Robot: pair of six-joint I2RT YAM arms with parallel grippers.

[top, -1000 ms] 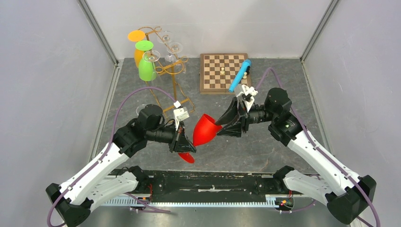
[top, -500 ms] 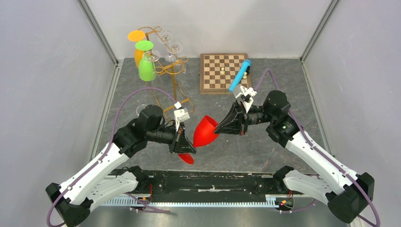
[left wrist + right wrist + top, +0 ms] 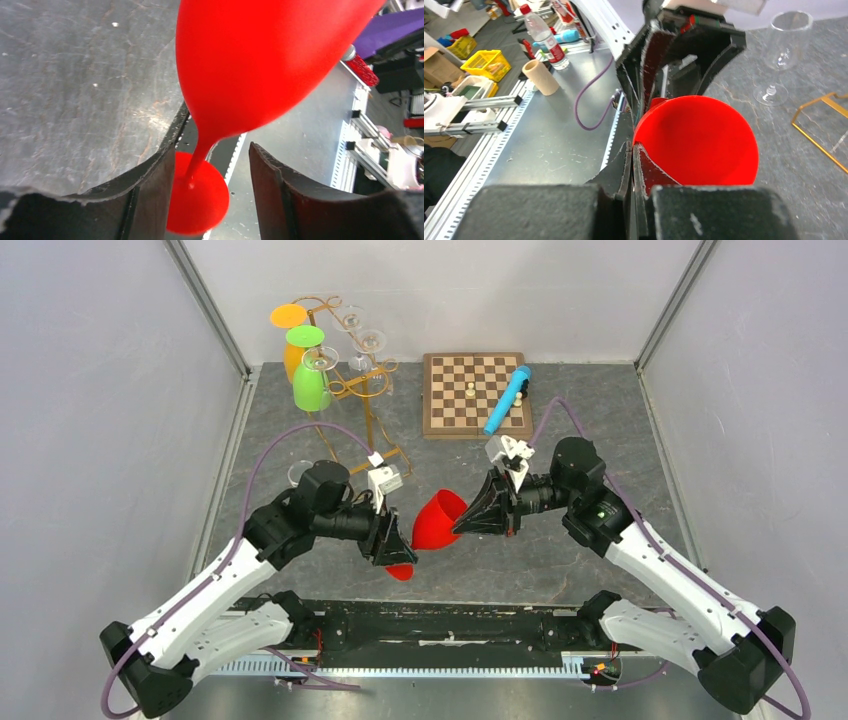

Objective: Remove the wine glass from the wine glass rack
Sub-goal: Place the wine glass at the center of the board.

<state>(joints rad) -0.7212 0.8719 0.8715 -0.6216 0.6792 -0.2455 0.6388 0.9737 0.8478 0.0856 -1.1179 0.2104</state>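
The red wine glass (image 3: 437,520) hangs tilted above the table between my two grippers, its foot (image 3: 400,571) toward the near edge. My right gripper (image 3: 465,523) is shut on the bowl's rim, one finger inside and one outside (image 3: 633,150). My left gripper (image 3: 392,545) is open. The stem (image 3: 200,155) passes between its fingertips, close to the left finger (image 3: 150,185) and apart from the right one. The gold wine glass rack (image 3: 350,380) stands at the back left.
A green glass (image 3: 310,388), an orange glass (image 3: 290,320) and clear glasses (image 3: 360,335) hang on the rack. A clear glass (image 3: 781,55) stands on the table by the rack's base. A chessboard (image 3: 473,392) with a blue cylinder (image 3: 507,400) lies at the back.
My right gripper has shut on the glass rim. My left gripper has opened off the stem. The glass has shifted slightly right and toward the near edge.
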